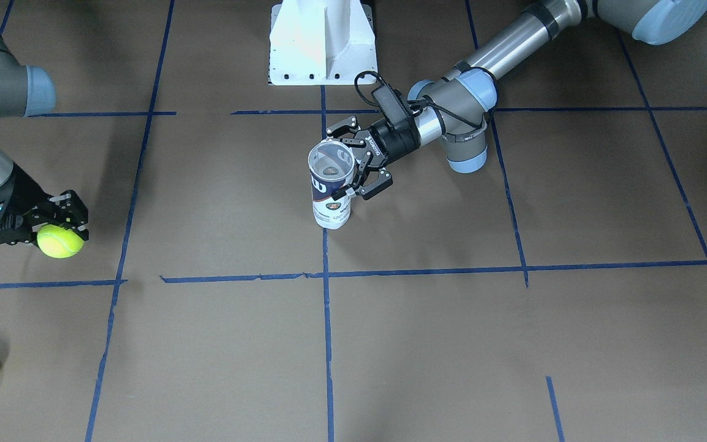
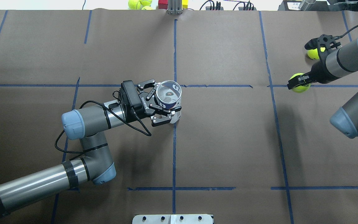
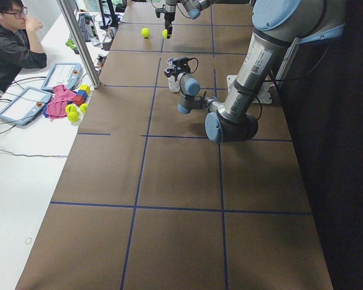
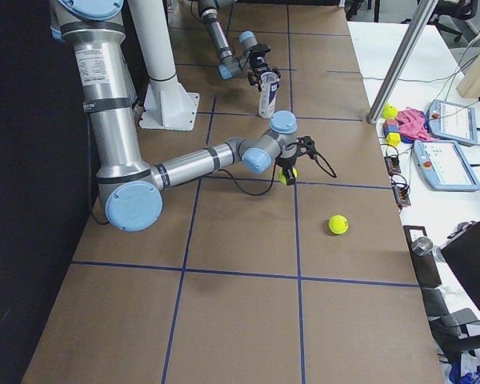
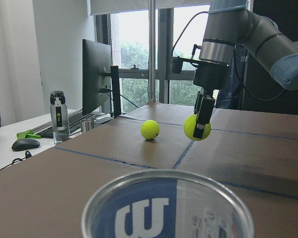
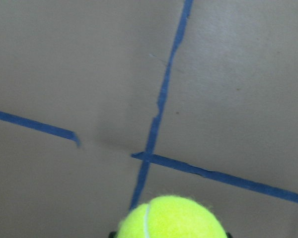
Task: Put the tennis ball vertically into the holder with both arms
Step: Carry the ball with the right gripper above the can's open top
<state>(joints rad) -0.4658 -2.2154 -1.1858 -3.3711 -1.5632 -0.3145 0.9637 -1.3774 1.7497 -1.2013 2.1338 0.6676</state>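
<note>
The clear holder (image 1: 331, 196) with the navy and white Wilson label stands upright at the table's middle, open end up; it also shows in the overhead view (image 2: 168, 92). My left gripper (image 2: 166, 102) is shut on its upper part from the side. My right gripper (image 2: 298, 84) is shut on a yellow tennis ball (image 1: 60, 241) and holds it a little above the table, far off to the holder's right. The left wrist view shows the holder's rim (image 5: 169, 213) close up and the held ball (image 5: 197, 127) beyond. The right wrist view shows the ball (image 6: 171, 218) over blue tape lines.
A second tennis ball (image 2: 314, 53) lies on the table beyond my right gripper. The white pedestal base (image 1: 323, 43) stands behind the holder. More balls and blocks (image 2: 138, 3) lie at the far edge. An operator (image 3: 12, 42) sits at a side table.
</note>
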